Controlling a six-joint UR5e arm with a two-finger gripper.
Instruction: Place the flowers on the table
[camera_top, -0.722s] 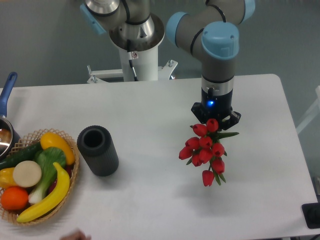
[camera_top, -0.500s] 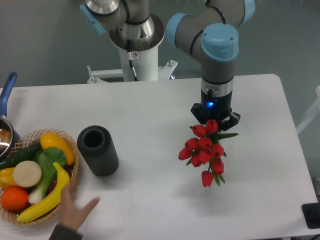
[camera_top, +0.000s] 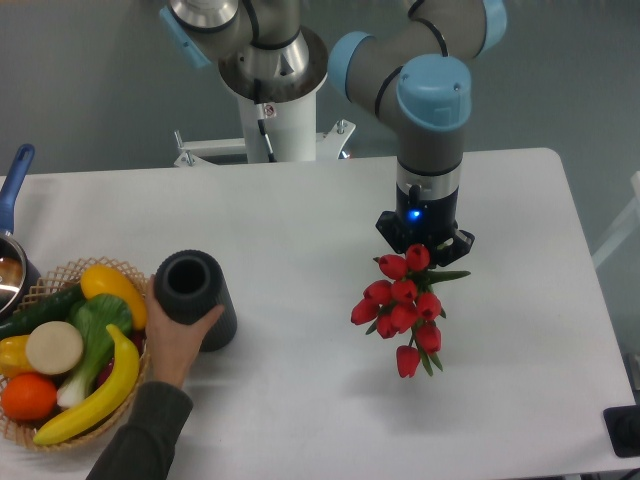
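The flowers (camera_top: 403, 306) are a bunch of red tulip buds with green stems, hanging below my gripper (camera_top: 424, 243) over the right half of the white table (camera_top: 300, 210). The gripper is shut on the stem end of the flowers and points straight down. The buds hang a little above the tabletop; a faint shadow lies below them. The stems are mostly hidden by the gripper fingers and the buds.
A person's hand (camera_top: 180, 335) grasps the black cylinder vase (camera_top: 193, 299) at the left. A wicker basket (camera_top: 135, 380) of fruit and vegetables stands at the far left, with a pot (camera_top: 12, 262) behind it. A black object (camera_top: 625, 432) sits at the right front corner.
A person's hand has come in from the bottom left and taken hold of the black vase. My gripper with the flowers has shifted slightly left.
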